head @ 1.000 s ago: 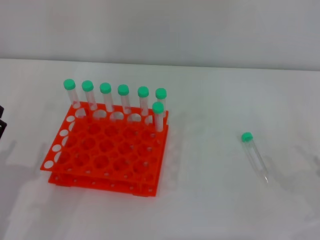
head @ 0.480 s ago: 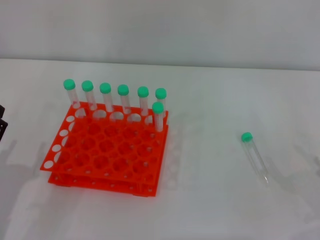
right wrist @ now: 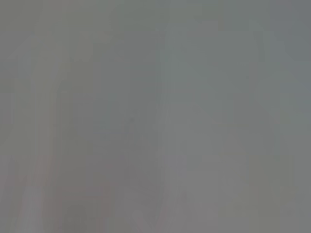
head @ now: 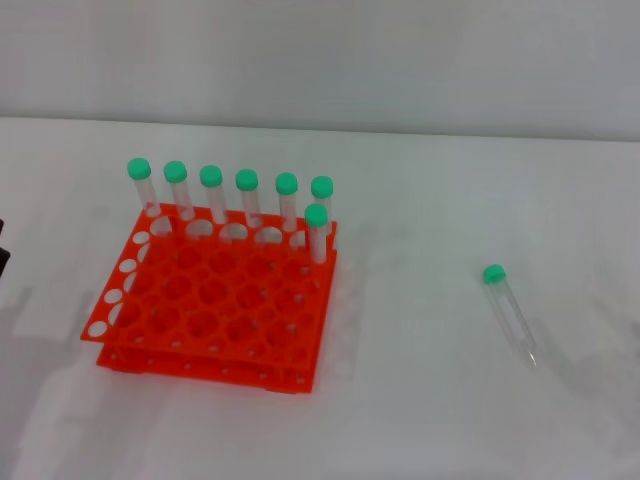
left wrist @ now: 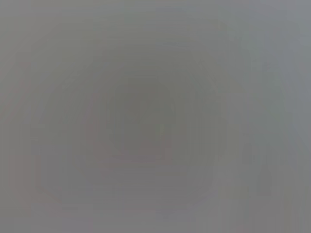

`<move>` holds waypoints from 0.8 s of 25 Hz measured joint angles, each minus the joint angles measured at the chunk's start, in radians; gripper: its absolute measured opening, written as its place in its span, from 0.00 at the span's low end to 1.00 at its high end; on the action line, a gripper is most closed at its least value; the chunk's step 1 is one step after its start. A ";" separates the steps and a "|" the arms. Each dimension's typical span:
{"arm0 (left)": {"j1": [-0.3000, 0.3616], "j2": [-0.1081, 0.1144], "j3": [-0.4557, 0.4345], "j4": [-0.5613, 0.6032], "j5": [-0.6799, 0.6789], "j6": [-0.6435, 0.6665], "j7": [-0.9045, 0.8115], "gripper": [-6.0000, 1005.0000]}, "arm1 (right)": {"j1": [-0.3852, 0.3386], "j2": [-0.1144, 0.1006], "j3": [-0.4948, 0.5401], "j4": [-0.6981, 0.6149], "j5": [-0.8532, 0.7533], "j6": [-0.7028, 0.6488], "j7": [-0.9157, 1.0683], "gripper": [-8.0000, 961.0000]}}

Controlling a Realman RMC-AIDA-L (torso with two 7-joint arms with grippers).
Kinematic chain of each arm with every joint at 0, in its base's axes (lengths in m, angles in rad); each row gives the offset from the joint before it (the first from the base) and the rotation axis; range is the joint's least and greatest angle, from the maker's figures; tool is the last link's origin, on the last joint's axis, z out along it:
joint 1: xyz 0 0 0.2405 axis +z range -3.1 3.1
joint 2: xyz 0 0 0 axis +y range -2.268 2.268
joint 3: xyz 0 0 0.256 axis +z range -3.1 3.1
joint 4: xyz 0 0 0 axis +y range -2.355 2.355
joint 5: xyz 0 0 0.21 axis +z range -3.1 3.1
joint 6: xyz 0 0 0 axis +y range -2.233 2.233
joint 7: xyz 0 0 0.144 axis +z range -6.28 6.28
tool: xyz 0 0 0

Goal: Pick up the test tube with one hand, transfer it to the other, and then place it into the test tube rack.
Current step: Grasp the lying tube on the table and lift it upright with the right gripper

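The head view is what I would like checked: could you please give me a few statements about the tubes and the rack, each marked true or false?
1. A loose test tube lies flat on the table, well apart from the test tube rack. True.
2. The loose tube's cap is red. False: it is green.
3. Seven capped tubes stand upright in the rack. True: six in the back row, one in front of its right end.
4. The right gripper is closed on the loose tube. False: no gripper touches it, and the right gripper is out of view.
5. Every hole is filled. False: most are empty.
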 joint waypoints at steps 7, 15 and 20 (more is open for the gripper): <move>-0.002 0.001 0.007 0.000 0.021 -0.002 -0.011 0.76 | -0.013 -0.001 0.000 -0.015 0.000 0.012 0.000 0.89; 0.003 0.005 0.009 0.001 0.045 0.004 -0.058 0.76 | -0.055 -0.008 -0.012 -0.210 -0.036 -0.005 0.165 0.89; 0.003 0.005 0.009 0.000 0.059 0.012 -0.058 0.75 | -0.099 -0.010 -0.012 -0.548 -0.175 -0.088 0.534 0.89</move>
